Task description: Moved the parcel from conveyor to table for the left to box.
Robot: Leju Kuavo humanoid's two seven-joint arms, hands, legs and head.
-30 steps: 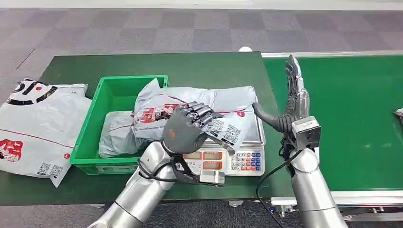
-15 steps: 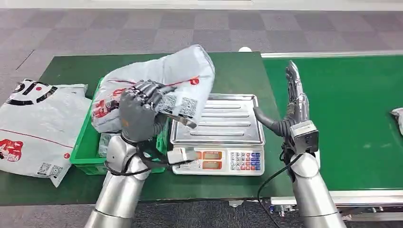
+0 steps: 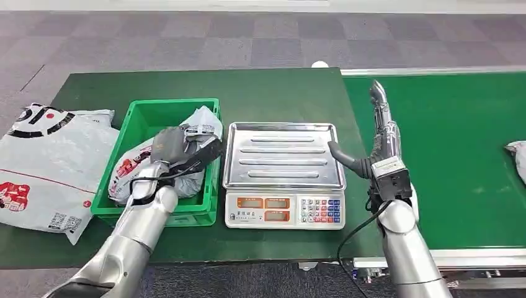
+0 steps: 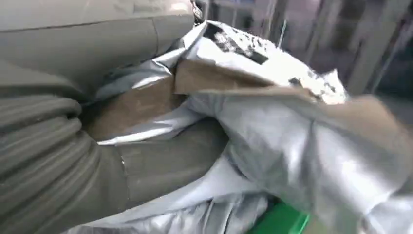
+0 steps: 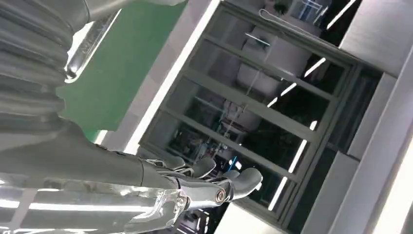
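1. Two hands in the head view. The left hand [image 3: 177, 146] is down inside the green bin [image 3: 144, 118], fingers wrapped on a grey parcel [image 3: 133, 171]. The right hand [image 3: 378, 133] holds nothing; it stands edge-up with fingers straight and thumb stuck out, at the seam between table and conveyor [image 3: 459, 143].
2. Parcel location: inside the bin, slumped toward the near wall, its upper end poking above the rim beside the hand. The left wrist view shows crumpled grey plastic [image 4: 292, 146] pressed against the palm, with the bin's green visible beneath.
3. The scale [image 3: 284, 167], just right of the bin, has a bare steel tray.
4. Other items: a large white printed bag [image 3: 43, 161] lies flat on the table [image 3: 279, 93] left of the bin. Another package [image 3: 518, 152] sits at the far right edge of the conveyor.
5. Step in hand (judgement): boxing. The parcel looks delivered into the bin and only release remains.
6. Next move (judgement): loosen the fingers so the bag drops free, then lift the hand straight up clear of the rim. Slack plastic may snag on the fingers and ride up with them, so withdraw slowly.
7. The right hand appears parked; the conveyor package is probably its next pickup.
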